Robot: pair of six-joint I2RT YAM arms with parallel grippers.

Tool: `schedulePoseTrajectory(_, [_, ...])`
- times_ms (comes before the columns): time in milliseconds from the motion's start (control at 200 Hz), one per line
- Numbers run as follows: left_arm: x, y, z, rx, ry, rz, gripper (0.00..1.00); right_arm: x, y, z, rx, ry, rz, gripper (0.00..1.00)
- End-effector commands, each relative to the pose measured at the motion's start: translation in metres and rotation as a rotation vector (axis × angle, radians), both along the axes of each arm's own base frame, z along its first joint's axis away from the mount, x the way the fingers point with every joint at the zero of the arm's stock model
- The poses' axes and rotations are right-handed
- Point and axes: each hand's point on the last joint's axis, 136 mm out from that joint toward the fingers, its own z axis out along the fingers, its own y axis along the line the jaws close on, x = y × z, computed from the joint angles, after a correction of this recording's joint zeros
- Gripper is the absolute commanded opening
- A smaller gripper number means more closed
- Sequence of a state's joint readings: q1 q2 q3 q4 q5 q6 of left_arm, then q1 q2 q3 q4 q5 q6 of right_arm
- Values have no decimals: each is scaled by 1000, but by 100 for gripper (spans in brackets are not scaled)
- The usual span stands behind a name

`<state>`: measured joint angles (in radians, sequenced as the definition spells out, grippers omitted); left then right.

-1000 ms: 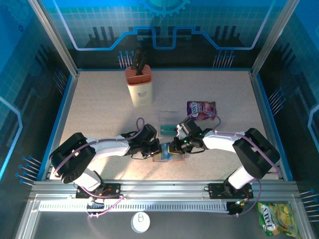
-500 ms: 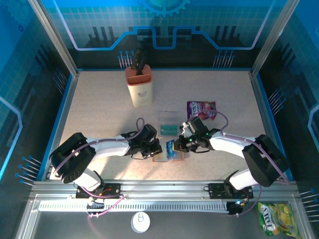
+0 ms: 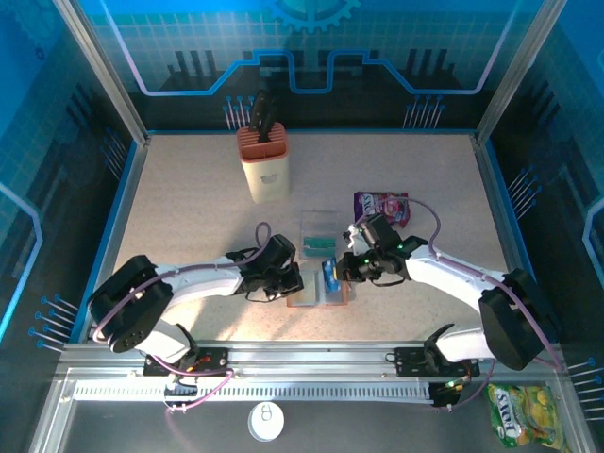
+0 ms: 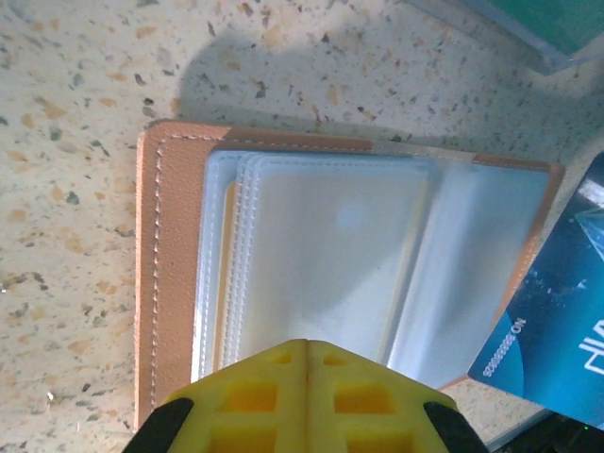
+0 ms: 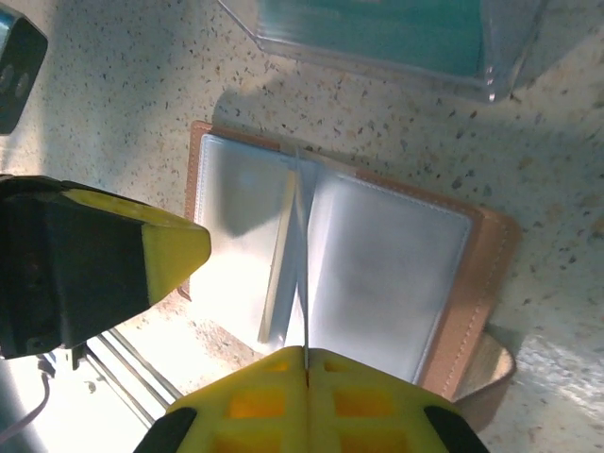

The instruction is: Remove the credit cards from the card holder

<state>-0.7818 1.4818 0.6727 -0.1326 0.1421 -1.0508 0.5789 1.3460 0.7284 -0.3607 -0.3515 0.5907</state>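
**Blue card (image 4: 552, 330) pinched over the open card holder (image 4: 311, 274)**

From above, the speckled table (image 3: 189, 217) carries a knife block (image 3: 263, 170) at the back and a clear box (image 3: 317, 228) of teal cards mid-table. Just in front of the box the card holder lies open and flat, with both arms meeting over it. The left gripper (image 4: 307, 347) has its yellow fingers pressed together, tips over the near edge of the clear sleeves. Its camera shows the blue card's printed face, tilted across the holder's right edge. The right gripper (image 5: 307, 351) is nipped tight on that card. Its camera catches the card edge-on, a thin line over the holder's fold; from above the card is a small blue patch at the fingertips.
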Motion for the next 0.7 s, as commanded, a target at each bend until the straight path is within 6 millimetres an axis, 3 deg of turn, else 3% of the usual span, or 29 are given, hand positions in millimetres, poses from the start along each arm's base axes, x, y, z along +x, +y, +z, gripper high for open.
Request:
schedulePoseTrajectory(0, [3, 3, 15, 13, -45, -10, 2, 4, -12, 11, -74, -71, 79, 1])
schedulePoseTrajectory(350, [-3, 25, 22, 32, -78, 33, 2, 23, -19, 31, -252, -239, 368, 1])
schedulePoseTrajectory(695, [-12, 47, 25, 40, -97, 76, 3, 38, -9, 61, -283, -512, 782, 0])
